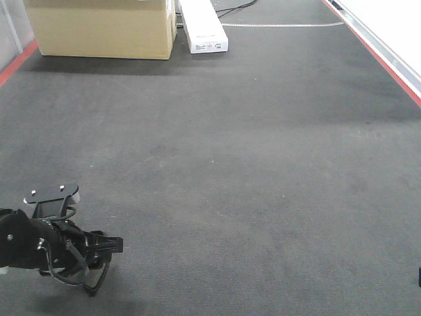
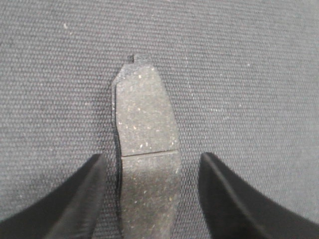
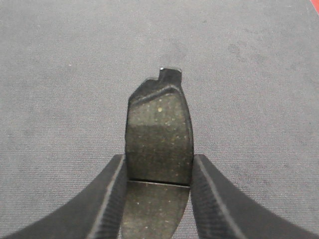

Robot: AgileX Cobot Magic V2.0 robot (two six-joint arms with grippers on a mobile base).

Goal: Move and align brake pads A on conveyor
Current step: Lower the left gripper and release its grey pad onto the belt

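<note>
Left gripper (image 2: 152,158) spread, jaws clear of a flat grey speckled grooved brake pad (image 2: 144,114) lying on the dark grey felt-like conveyor belt (image 2: 249,74); right gripper (image 3: 158,159) pinching a second grey brake pad (image 3: 158,129) by its long edges.

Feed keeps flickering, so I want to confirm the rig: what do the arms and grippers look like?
The left gripper is matte black, with looping black cables and a flat black plate carrying two pale screws. Its fingers are black, broad and curved, tapering toward the tips. The right gripper has matching black curved fingers. No markings are visible.
</note>
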